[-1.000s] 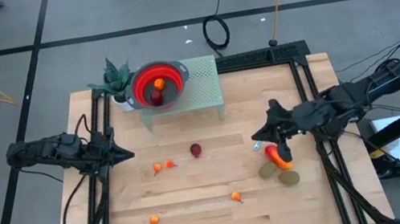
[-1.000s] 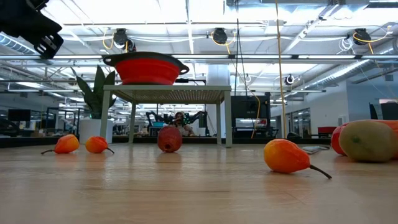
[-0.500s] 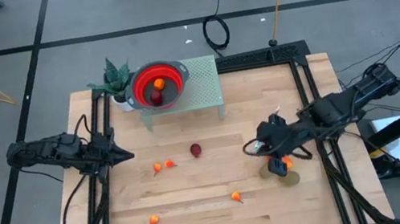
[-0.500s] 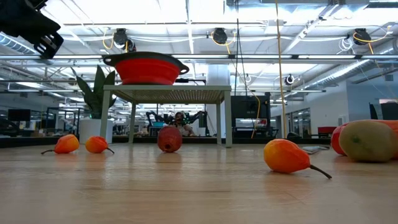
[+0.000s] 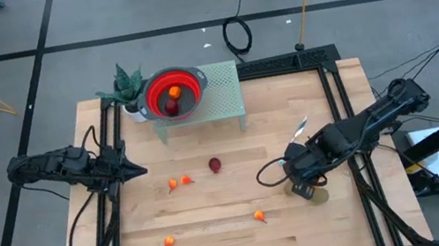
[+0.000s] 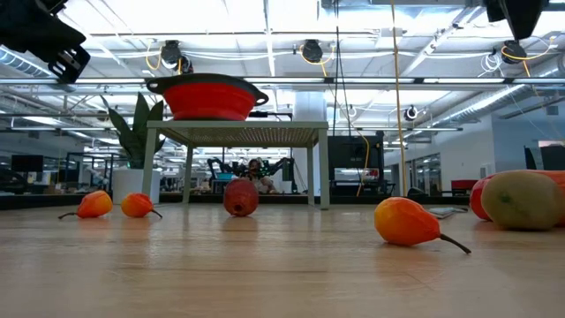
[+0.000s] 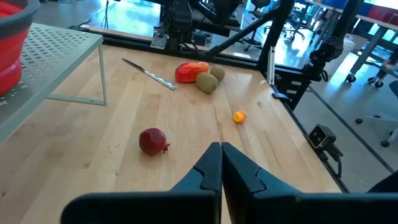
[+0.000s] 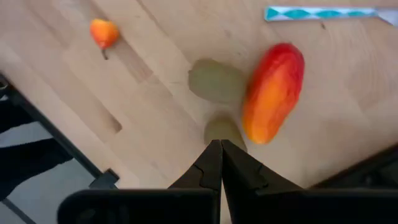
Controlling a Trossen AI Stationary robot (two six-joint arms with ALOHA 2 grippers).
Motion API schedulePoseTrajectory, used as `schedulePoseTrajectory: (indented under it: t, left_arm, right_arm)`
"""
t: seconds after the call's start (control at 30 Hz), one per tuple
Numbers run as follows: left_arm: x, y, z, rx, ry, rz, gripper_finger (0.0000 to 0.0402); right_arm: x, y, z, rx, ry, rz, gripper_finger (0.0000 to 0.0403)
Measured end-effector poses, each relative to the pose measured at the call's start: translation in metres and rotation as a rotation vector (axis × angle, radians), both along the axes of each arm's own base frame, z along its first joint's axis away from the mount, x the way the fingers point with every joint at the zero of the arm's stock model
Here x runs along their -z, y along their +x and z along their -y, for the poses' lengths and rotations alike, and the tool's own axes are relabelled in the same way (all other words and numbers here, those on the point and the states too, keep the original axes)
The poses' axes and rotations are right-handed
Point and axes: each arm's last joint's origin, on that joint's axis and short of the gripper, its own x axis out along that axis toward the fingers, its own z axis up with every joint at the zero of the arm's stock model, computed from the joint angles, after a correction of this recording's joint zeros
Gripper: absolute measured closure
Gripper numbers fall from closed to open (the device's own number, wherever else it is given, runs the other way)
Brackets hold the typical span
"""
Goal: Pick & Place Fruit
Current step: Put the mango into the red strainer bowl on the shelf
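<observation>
Toy fruit lies scattered on the wooden table (image 5: 215, 204): a dark red round one (image 5: 215, 166), small orange pieces (image 5: 179, 182) (image 5: 258, 216) (image 5: 169, 241), and, at the right, a red-orange oval (image 8: 273, 93) beside two brownish-green ovals (image 8: 216, 81) (image 8: 224, 129). My right gripper (image 8: 216, 148) hangs shut above this cluster, pointing down, and hides most of it in the high view (image 5: 302, 182). My left gripper (image 7: 219, 152) is shut and waits above the table's left side (image 5: 140, 170). A red bowl (image 5: 172, 93) holds an orange piece and a dark red one.
The bowl stands on a pale green perforated stand (image 5: 226, 95) at the far side, with a small potted plant (image 5: 126, 87) to its left. A knife with a blue-and-white handle (image 8: 323, 12) lies on the table just beyond the right-hand fruit cluster. Black frame rails (image 5: 330, 78) run along the table's sides.
My right gripper has swung from pointing slantwise down toward the table's left to pointing almost straight down. It has rolled and sunk, moving toward the near edge until it hangs over the red-orange oval and the brownish-green ovals. It stays shut. No fruit has moved.
</observation>
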Motion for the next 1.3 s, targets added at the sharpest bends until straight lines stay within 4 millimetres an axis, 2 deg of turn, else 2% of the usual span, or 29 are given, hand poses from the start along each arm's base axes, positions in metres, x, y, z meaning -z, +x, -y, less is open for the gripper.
schedulePoseTrajectory:
  t: [0.47,0.6,1.0,1.3]
  left_arm:
    - [0.0000,0.0000,0.0000,0.000,-0.002,0.000,0.0399]
    - [0.0000,0.0000,0.0000,0.000,-0.002,0.000,0.0397]
    - [0.0000,0.0000,0.0000,0.000,-0.004,0.000,0.0392]
    - [0.0000,0.0000,0.0000,0.000,-0.004,0.000,0.0392]
  right_arm:
    - [-0.0011,-0.0018,0.0008,0.067,0.004,-0.008,0.0396]
    - [-0.0011,-0.0020,0.0010,0.078,0.002,-0.010,0.0368]
    - [-0.0009,-0.0025,0.0012,0.094,0.000,-0.017,0.0247]
    - [-0.0007,-0.0048,0.0022,0.071,-0.014,-0.037,0.0205]
